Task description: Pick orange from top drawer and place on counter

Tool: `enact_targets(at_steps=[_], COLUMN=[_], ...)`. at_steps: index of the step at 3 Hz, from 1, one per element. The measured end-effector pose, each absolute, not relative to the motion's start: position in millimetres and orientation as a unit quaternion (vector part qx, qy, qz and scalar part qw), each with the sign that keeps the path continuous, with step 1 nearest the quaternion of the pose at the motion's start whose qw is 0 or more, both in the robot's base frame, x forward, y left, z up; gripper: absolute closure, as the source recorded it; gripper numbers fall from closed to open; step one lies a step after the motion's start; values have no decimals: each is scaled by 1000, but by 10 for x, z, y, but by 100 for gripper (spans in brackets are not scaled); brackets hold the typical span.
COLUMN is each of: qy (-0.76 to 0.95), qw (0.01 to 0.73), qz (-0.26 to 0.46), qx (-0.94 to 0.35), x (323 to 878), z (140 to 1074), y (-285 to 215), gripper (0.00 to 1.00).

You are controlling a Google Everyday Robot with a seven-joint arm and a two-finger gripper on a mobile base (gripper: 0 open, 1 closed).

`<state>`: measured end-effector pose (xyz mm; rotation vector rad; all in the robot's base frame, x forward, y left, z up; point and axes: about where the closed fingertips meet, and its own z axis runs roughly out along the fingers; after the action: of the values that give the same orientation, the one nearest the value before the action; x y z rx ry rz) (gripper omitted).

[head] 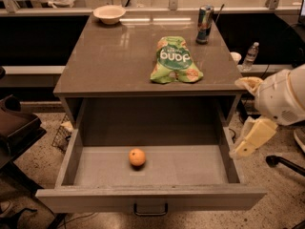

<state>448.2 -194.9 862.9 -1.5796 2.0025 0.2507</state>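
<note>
The orange (137, 157) lies on the floor of the open top drawer (95, 199), a little left of centre. The drawer is pulled far out, with its dark handle (150, 210) at the front. The counter (109, 56) is the glossy grey-brown top above it. My gripper (251, 137) hangs off the white arm at the right, just outside the drawer's right wall and higher than it, well to the right of the orange. It holds nothing that I can see.
On the counter are a green snack bag (175, 61), a white bowl (109, 13) at the back left and a can (205, 17) at the back right. A water bottle (250, 55) stands beyond the right edge. A dark chair (14, 123) sits at the left.
</note>
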Motion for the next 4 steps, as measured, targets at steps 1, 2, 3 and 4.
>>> enact_targets(at_steps=[1,2,3,4], qy=[724,714,715,712], qw=[369,406,404,402], qz=[133,123,122,145], qx=[-567,-557,-557,-557], x=[4727,4914,4912,4933], z=[8297,8315,8319,8111], y=[-1741,-1703,-1708,-1569], gripper=[0,0,0,0])
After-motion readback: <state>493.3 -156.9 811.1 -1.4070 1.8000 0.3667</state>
